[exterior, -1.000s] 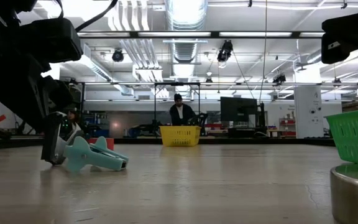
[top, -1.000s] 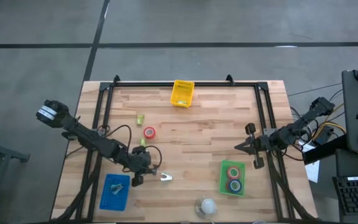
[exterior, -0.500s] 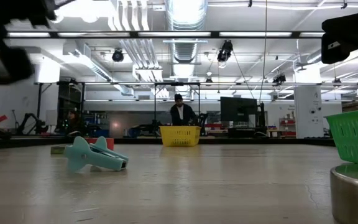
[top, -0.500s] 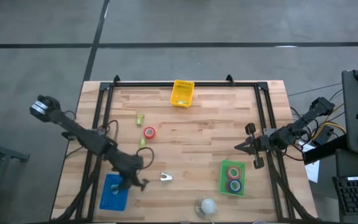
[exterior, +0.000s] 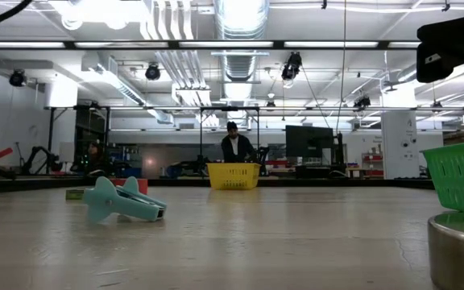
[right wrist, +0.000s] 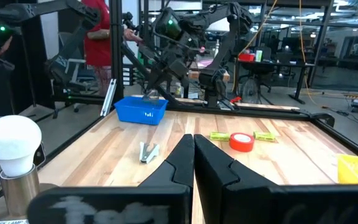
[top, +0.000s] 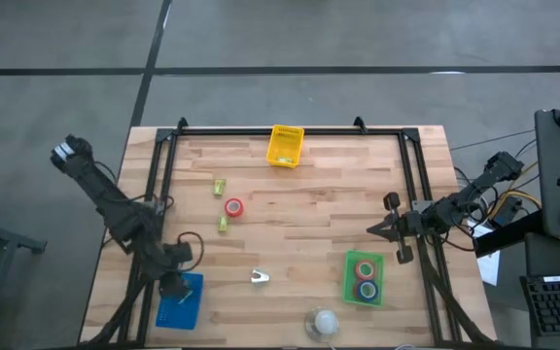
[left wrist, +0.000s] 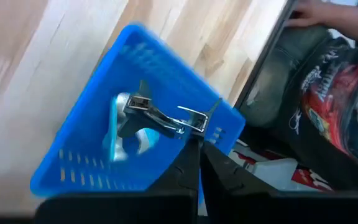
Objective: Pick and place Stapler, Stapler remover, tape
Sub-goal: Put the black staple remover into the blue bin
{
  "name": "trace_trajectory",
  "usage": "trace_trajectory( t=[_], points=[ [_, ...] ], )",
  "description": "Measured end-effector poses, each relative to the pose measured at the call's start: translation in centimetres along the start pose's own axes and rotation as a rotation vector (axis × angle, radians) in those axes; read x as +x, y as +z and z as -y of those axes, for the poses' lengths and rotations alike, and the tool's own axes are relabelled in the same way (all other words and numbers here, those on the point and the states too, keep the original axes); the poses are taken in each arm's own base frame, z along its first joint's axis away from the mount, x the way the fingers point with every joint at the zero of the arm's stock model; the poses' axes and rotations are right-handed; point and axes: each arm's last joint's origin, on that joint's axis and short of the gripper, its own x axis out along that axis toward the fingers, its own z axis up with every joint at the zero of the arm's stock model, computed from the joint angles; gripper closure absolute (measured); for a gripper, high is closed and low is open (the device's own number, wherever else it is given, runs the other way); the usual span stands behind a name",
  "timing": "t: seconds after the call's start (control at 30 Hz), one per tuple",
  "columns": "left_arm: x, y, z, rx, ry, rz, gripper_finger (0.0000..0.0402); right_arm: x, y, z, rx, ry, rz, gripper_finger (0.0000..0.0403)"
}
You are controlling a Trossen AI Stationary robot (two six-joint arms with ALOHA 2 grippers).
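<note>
On the table [top: 309, 209], a blue tray [left wrist: 86, 162] holds the stapler remover [left wrist: 157, 118] beyond closed left fingers [left wrist: 188, 168].

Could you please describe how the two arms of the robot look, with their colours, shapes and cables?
Both arms are dark, nearly black, built of slim jointed links. The left arm has a pale patch near its outer end and a thin black cable looping beside it. The right arm has thin yellowish cables near its base. The left gripper and the right gripper each end in two dark, tapered jaws.
</note>
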Motion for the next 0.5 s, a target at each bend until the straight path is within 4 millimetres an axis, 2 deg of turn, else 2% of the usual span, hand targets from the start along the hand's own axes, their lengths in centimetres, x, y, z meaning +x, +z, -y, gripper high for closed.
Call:
trace_trajectory(
  t=[0.23,0.5],
  points=[
    [0.0,-0.4,0.0,-0.018,0.010,0.062,0.0397,0.0,0.0,0.0,0.002,0.000,0.000,0.0394],
    [1.6,-0.5,-1.1,-0.044,0.081,0.007,0.0397,0.0,0.0,0.0,0.000,0.000,0.000,0.0394]
  ],
)
